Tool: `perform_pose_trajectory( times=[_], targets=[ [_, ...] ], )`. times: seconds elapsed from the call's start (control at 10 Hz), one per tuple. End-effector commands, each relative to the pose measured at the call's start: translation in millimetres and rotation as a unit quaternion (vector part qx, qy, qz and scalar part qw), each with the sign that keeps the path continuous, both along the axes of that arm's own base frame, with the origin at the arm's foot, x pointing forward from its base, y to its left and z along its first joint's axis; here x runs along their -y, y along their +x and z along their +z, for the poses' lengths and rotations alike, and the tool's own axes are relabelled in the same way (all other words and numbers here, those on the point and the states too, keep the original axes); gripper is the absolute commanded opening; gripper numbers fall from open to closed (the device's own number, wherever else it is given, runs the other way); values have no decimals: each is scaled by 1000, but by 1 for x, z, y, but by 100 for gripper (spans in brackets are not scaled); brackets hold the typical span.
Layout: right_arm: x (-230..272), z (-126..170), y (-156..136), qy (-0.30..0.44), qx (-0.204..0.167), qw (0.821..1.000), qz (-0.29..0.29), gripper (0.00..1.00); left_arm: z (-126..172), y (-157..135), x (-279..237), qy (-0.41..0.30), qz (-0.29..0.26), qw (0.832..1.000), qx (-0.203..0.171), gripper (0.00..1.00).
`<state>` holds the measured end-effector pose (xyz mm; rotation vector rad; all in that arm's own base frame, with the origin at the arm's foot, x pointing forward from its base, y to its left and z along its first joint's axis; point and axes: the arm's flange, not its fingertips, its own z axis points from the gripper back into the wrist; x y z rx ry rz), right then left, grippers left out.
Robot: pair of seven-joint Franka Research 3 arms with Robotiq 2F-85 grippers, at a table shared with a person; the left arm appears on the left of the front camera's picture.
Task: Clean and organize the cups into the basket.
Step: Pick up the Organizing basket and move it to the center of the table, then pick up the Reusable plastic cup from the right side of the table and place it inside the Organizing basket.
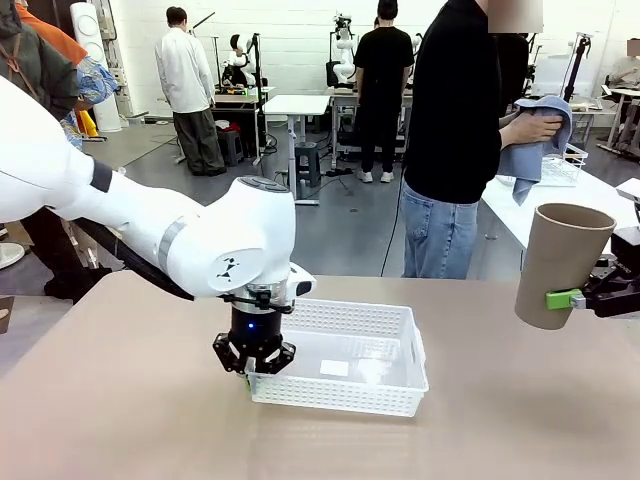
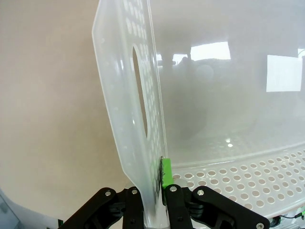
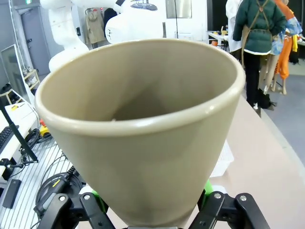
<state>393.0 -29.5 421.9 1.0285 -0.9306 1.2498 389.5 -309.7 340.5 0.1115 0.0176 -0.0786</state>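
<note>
- Front view: we see the left gripper [image 1: 251,372] clamped tight on the left end wall of the shallow white perforated plastic basket [image 1: 340,392], which rests on the tan table [image 1: 120,410];
- at the right edge, the right gripper [image 1: 562,299] holds the tall matte beige-brown tapered cup [image 1: 563,250] aloft and tilted, jaws spread wide around it;
- beyond, a person's hand [image 1: 537,127] grips a blue cloth [image 1: 525,165].

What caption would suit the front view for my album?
Left end effector clamps the white basket by its wall; right end effector holds a beige cup aloft.
</note>
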Motion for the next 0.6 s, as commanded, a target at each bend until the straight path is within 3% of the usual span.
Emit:
perform_pose_trajectory(
  times=[0.0, 0.2, 0.3, 0.5],
  targets=[
    [-1, 3, 2, -1, 7, 1000, 1, 0, -14, 8, -14, 19, 2, 1000, 4, 0],
    [-1, 3, 2, -1, 7, 1000, 1, 0, 0, 0, 0, 0, 0, 1000, 0, 0],
    [0, 0, 0, 0, 0, 1000, 0, 81, 0, 0, 0, 0, 0, 1000, 0, 0],
    [-57, 24, 16, -105, 18, 994, 28, 81, 0, 0, 0, 0, 0, 1000, 0, 0]
  ],
)
